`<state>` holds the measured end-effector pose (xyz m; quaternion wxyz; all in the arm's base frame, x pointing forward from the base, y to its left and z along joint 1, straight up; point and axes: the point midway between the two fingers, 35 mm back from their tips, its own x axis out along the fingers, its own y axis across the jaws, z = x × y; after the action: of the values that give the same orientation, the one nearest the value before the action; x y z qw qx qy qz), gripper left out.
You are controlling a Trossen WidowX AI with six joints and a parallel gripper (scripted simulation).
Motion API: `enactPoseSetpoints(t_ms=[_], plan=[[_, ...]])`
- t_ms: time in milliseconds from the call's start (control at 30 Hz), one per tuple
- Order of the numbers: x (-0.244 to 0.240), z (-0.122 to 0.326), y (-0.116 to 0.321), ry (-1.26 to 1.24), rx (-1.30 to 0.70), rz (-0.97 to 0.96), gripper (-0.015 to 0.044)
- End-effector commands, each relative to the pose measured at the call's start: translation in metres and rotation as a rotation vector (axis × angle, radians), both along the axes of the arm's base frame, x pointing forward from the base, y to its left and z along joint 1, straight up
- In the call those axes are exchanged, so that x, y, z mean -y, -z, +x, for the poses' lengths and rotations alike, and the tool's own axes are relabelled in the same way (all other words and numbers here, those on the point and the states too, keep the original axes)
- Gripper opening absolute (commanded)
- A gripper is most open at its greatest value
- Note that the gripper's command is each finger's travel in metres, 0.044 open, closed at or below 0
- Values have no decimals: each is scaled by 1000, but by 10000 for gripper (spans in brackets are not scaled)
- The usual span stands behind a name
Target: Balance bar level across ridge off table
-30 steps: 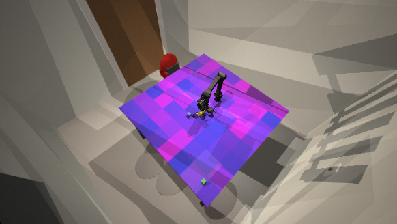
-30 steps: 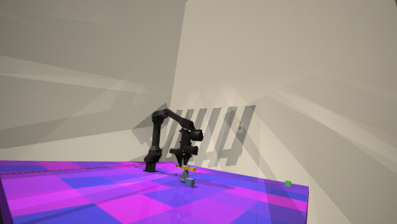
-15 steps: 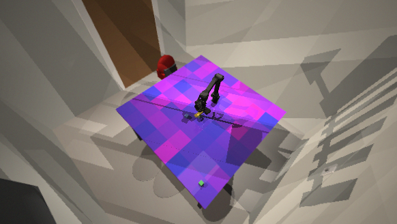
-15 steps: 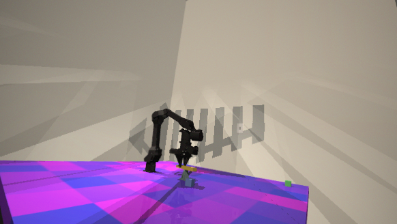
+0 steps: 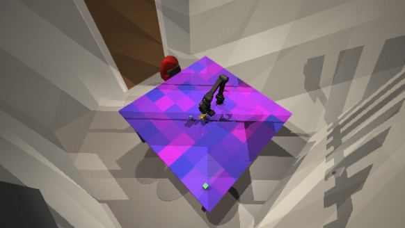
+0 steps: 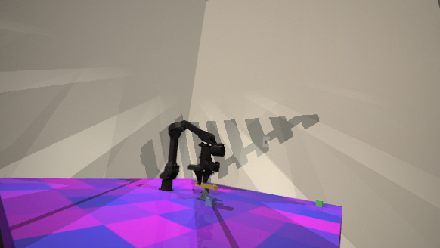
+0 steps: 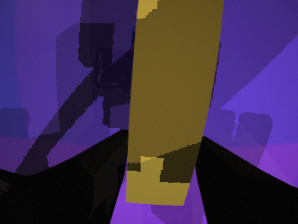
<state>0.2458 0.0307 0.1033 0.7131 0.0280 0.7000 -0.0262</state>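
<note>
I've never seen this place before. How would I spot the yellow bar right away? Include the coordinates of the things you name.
Find the big table (image 5: 170, 151) (image 6: 128, 223) patterned in purple, pink and blue squares, then the black arm (image 5: 213, 93) (image 6: 173, 149) standing on it. Look just below the arm's gripper (image 6: 202, 183) (image 7: 162, 141): the bar (image 5: 202, 117) (image 6: 209, 187) (image 7: 172, 85) is long and yellow, unlike the small blue-grey and green blocks.
</note>
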Motion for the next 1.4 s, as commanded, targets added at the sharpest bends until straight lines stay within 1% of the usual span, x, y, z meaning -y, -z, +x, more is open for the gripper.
enactPoseSetpoints(t_ms=[0,833,867,1233,1367], plan=[[0,0,0,0,0,0,168],[0,0,0,0,0,0,173],[0,0,0,0,0,0,185],[0,0,0,0,0,0,185],[0,0,0,0,0,0,290]])
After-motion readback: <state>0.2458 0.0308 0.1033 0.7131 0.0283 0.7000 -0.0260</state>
